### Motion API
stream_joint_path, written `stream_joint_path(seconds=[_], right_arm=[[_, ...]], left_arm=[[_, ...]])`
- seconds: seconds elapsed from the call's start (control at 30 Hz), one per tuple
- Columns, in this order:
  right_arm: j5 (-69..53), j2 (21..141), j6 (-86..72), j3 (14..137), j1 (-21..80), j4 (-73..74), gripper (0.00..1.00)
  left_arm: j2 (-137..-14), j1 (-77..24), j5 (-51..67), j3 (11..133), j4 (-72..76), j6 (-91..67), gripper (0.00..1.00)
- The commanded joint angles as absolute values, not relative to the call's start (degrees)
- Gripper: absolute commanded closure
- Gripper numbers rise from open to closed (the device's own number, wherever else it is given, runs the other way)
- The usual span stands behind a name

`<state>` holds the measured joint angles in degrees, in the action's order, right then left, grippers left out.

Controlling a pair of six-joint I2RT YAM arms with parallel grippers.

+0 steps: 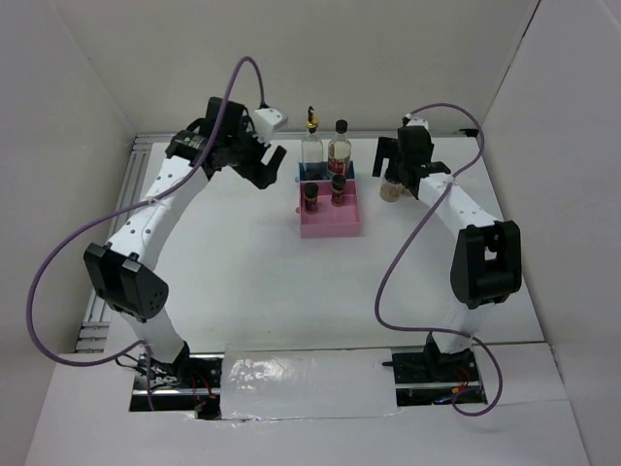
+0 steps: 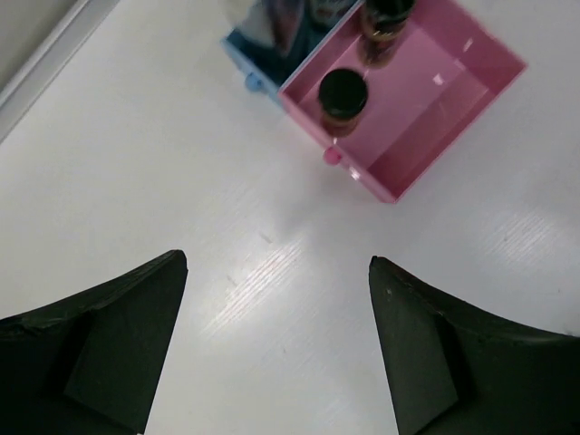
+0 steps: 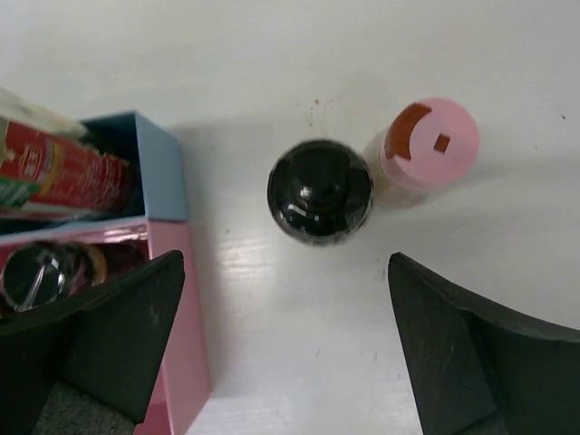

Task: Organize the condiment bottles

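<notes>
Four condiment bottles (image 1: 340, 150) sat in the trays (image 1: 332, 229); a black-lidded jar (image 3: 320, 191) and pink-capped shaker (image 3: 426, 145) stood outside on the worktop (image 3: 272, 54), left claw (image 2: 276, 281) and right claw (image 3: 283, 290) open.

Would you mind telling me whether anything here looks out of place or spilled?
A black-lidded jar and a pink-capped shaker stand upright outside the blue tray and pink tray that hold the rest. Nothing looks spilled or tipped.

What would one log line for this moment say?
left end effector open | right end effector open above black-lidded jar beside pink-capped shaker | two jars in pink tray
</notes>
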<state>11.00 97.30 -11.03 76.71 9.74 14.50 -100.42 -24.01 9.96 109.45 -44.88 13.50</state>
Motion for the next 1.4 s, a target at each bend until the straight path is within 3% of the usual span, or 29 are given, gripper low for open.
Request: stream_joint_path(seconds=[0.0, 0.43, 0.6, 0.77, 0.8, 0.93, 0.97, 1.03, 1.13, 1.37], right_arm=[[14.24, 101.24, -11.07, 81.56, 9.05, 11.51, 0.0], [21.53, 113.29, -12.39, 89.99, 12.3, 11.43, 0.03], [23.2, 116.1, -13.09, 91.76, 13.1, 12.74, 0.14], [24.35, 116.54, -14.76, 90.71, 12.92, 13.1, 0.16], [24.35, 116.72, -14.85, 90.53, 12.75, 13.18, 0.18], [24.0, 117.33, -14.94, 90.62, 12.57, 13.1, 0.47], [23.99, 117.25, -14.77, 90.88, 12.66, 13.27, 0.62], [23.91, 116.02, -14.33, 90.62, 12.92, 13.36, 0.8], [24.52, 112.95, -12.92, 89.65, 13.8, 13.71, 1.0], [27.86, 99.6, -10.81, 83.6, 15.47, 13.27, 1.0]], left_arm=[[-95.38, -19.7, 13.62, 104.08, -47.11, 11.16, 0.06], [-86.22, -8.18, 19.15, 96.07, -47.81, 9.67, 0.06], [-85.61, -6.77, 20.3, 96.06, -47.99, 9.67, 0.06], [-85.34, -5.71, 20.83, 96.59, -47.99, 10.02, 0.06], [-85.34, -5.63, 21.0, 96.77, -48.08, 10.11, 0.06], [-85.61, -5.36, 21.44, 96.94, -48.08, 10.2, 0.06], [-85.52, -5.45, 21.36, 96.94, -48.16, 10.11, 0.06], [-85.52, -5.27, 21.45, 97.03, -48.25, 10.02, 0.06], [-85.17, -5.19, 21.71, 96.94, -48.16, 10.11, 0.06], [-84.82, -5.19, 21.71, 97.12, -47.81, 10.28, 0.06]])
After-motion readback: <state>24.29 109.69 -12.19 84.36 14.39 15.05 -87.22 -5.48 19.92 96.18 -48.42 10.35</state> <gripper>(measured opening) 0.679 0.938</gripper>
